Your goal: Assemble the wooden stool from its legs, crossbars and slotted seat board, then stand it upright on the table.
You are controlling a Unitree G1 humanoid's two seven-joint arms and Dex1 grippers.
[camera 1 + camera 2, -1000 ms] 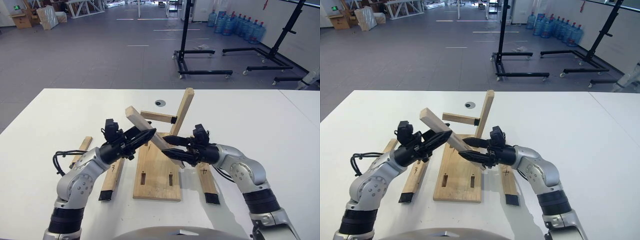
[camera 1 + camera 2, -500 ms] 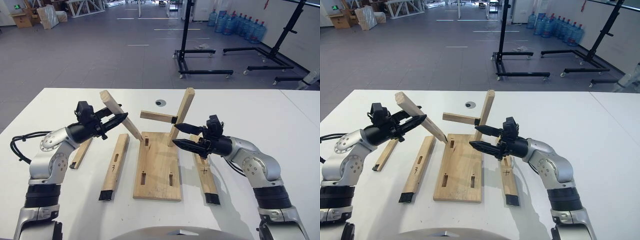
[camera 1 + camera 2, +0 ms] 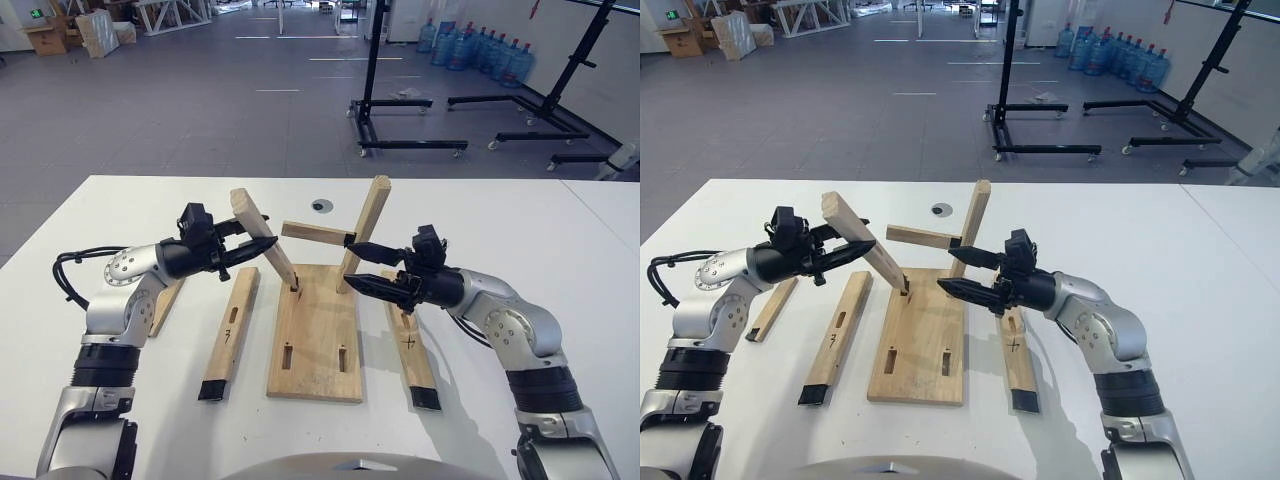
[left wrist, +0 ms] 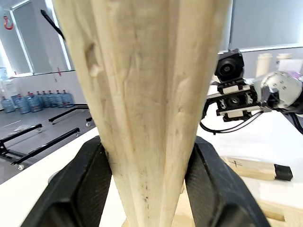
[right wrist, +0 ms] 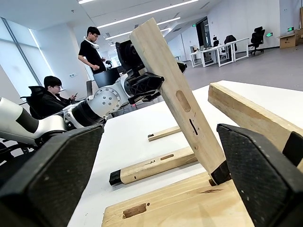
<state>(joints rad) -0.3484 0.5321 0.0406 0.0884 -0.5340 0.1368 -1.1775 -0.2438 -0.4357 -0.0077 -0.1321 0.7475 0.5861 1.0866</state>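
Note:
The slotted seat board (image 3: 315, 340) lies flat at mid-table. My left gripper (image 3: 264, 244) is shut on a wooden leg (image 3: 262, 235), which tilts with its dark lower end at the board's far-left slot. In the left wrist view the leg (image 4: 147, 109) stands between both black fingers (image 4: 83, 189). A second leg (image 3: 366, 228) stands tilted at the board's far-right corner, and a crossbar (image 3: 315, 233) juts from it to the left. My right gripper (image 3: 352, 265) is open beside that leg's lower part, holding nothing. In the right wrist view the held leg shows between its pads (image 5: 57, 179).
One loose leg (image 3: 230, 335) lies left of the board and another (image 3: 412, 350) lies right of it, under my right arm. A thin crossbar (image 3: 165, 305) lies further left. A round hole (image 3: 319, 206) sits in the tabletop behind the parts.
My left arm carried the leg out to the left, then back, and its lower end now rests at the board's far-left slot. My right gripper drew back to the right, still open.

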